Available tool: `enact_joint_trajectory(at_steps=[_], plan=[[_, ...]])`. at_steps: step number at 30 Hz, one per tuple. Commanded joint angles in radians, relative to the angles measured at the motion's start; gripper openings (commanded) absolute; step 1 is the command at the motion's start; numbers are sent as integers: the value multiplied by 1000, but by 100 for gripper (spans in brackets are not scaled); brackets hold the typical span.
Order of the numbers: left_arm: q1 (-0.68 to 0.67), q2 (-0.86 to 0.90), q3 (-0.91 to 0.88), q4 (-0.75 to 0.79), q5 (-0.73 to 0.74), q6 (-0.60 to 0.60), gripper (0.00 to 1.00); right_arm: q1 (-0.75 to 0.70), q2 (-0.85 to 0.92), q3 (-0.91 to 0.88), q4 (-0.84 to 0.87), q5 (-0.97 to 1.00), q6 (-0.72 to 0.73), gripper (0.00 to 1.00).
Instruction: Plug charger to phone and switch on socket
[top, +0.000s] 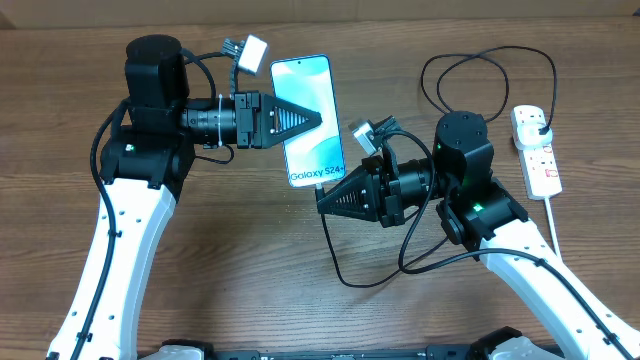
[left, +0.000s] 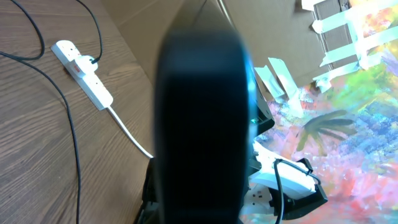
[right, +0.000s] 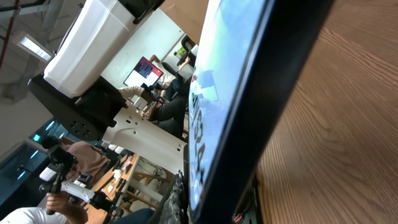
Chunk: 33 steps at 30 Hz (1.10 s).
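The phone (top: 308, 95) is held screen up above the table's middle, its light blue screen lit and "Galaxy S24" at its near end. My left gripper (top: 318, 118) is shut on its left edge; in the left wrist view the phone (left: 199, 118) is a dark blur filling the middle. My right gripper (top: 322, 200) is shut at the phone's near end, where the charger cable (top: 338, 272) comes out; the connector tip is hidden. The cable loops back to its white plug (top: 541, 126) in the socket (top: 538, 158). The phone's screen (right: 230, 93) is a slanted strip in the middle of the right wrist view.
The socket (left: 81, 65) lies at the far right with its thick white cord (top: 553, 218) running toward the front edge. The black cable (left: 71, 134) loops over the wood behind my right arm (top: 470, 160). A colourful painted surface (left: 348, 124) lies beyond the table.
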Motion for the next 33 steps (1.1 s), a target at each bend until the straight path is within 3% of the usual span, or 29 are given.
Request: enact_joint_trajectory(at_steps=[1,11,33], plan=[[-9,-11,14,3,19,10,4,-3,-16,7,10,17,4,4],[-8,-11,14,3,48,-70,4,-3,-16,7,10,17,4,4],[-9,-11,14,-24,73,-16,4,-3,-16,7,20,59,51,4]])
